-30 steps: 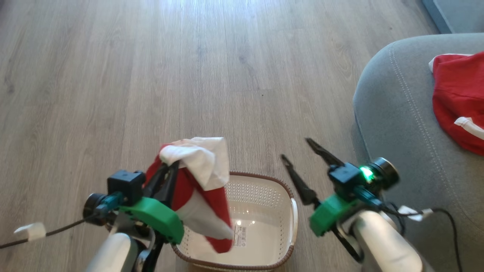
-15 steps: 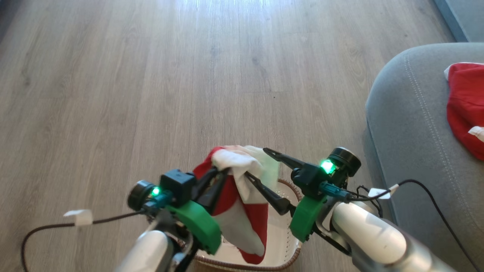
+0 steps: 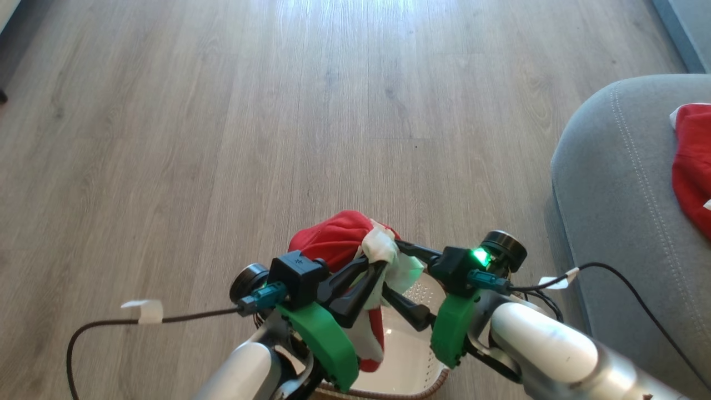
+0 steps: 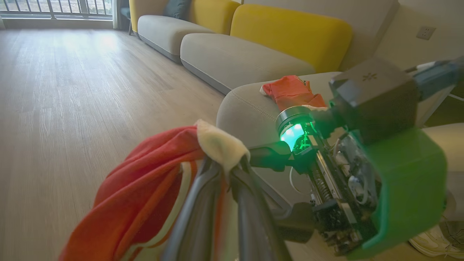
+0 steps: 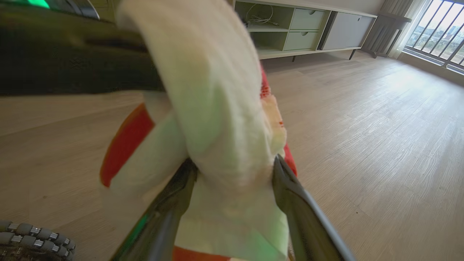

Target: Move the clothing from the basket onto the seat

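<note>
My left gripper (image 3: 376, 265) is shut on a red and white piece of clothing (image 3: 333, 239) that hangs above the cream basket (image 3: 414, 364) at the bottom edge. In the left wrist view its fingertips (image 4: 225, 167) pinch the white trim of the clothing (image 4: 145, 188). My right gripper (image 3: 392, 268) reaches in from the right, open, with the white fold between its fingers. The right wrist view shows that fold (image 5: 217, 119) filling the gap of the right gripper (image 5: 233, 170). A second red garment (image 3: 691, 161) lies on the grey seat (image 3: 611, 194).
Wooden floor stretches ahead and to the left. Black cables trail from both wrists. A sofa with yellow back cushions (image 4: 290, 32) stands beyond the seat (image 4: 246, 108). A low cabinet (image 5: 308, 32) lines the far wall. A shoe (image 4: 435, 243) lies beside the seat.
The right gripper swung left from beside the basket until its open fingers straddle the white fold. The left gripper carried the clothing higher and rightward. The head camera shifted too.
</note>
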You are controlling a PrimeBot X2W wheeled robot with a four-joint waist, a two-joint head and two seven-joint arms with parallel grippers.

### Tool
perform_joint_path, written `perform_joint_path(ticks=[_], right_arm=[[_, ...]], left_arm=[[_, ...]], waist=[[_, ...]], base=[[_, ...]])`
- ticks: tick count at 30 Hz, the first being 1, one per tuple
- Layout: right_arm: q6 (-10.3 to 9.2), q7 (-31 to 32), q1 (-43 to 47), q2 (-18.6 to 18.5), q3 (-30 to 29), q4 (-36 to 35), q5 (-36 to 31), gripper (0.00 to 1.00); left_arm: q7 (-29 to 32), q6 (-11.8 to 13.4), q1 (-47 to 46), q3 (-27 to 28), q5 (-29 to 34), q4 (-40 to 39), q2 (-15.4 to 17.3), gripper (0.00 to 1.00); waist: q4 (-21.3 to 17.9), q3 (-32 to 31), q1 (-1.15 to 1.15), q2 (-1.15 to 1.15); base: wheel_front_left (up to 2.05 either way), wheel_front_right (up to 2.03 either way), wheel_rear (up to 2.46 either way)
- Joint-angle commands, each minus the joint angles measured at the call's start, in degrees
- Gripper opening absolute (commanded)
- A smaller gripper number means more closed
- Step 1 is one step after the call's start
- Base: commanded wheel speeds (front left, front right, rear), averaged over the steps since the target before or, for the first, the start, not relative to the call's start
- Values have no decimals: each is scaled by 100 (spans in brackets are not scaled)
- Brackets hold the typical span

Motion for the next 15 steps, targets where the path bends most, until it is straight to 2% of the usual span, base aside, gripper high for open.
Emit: perform_joint_path(ticks=[1,11,12,13,14,15], right_arm=[[-2,-37,-212,-47,19,-124,70,100],[-2,-37,-416,-214,206,-289,181,100],[-2,-37,-407,-219,290,-293,253,97],[-2,-37,-402,-229,397,-291,352,41],[-2,-37,-417,-245,515,-310,445,5],[-2,-37,-439,-265,624,-350,542,0]], left_arm=[[-2,-62,-263,174,-44,-288,5,0],[137,-158,-270,-14,-391,-353,70,0],[137,-163,-280,-29,-404,-353,79,0],[137,-168,-287,-45,-426,-350,82,0],[135,-173,-295,-61,-453,-347,81,0],[130,-178,-302,-73,-485,-344,79,0]], waist=[[6,1,0,0],[3,19,0,0],[3,21,0,0],[6,22,0,0],[9,26,0,0],[9,33,0,0]], base=[[0,0,0],[0,0,0],[0,0,0],[0,0,0],[0,0,0],[0,0,0]])
